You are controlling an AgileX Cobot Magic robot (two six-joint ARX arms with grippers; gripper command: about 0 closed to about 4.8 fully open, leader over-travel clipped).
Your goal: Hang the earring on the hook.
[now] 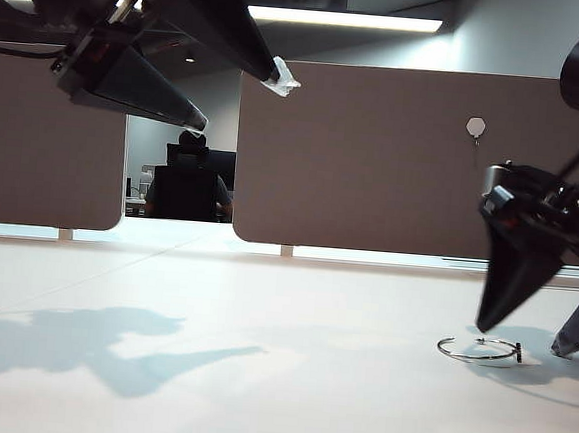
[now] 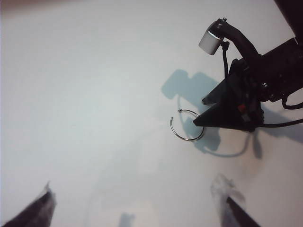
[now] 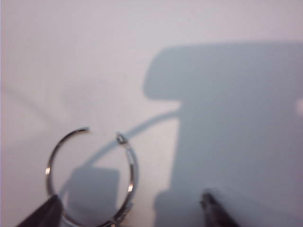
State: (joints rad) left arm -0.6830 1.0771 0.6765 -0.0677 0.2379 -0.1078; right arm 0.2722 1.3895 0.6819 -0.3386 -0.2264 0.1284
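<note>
Pickup step in hand: earring [image 1: 479, 349] lies flat on the bench [image 1: 257, 374], well below the hook [image 1: 476, 128] on the partition, not yet lifted. Right tool [image 1: 535, 341] is down at the earring, tips straddling its clasp side; fingers apart, nothing gripped, and whether a tip touches the wire I can't tell. Left tool [image 1: 241, 97] hangs high, far from the earring, fingers wide apart, empty. Next move, as I judge it: pinch the thin wire w/o sliding it, then lift toward the hook. Wire's springy, could skid or flip.
</note>
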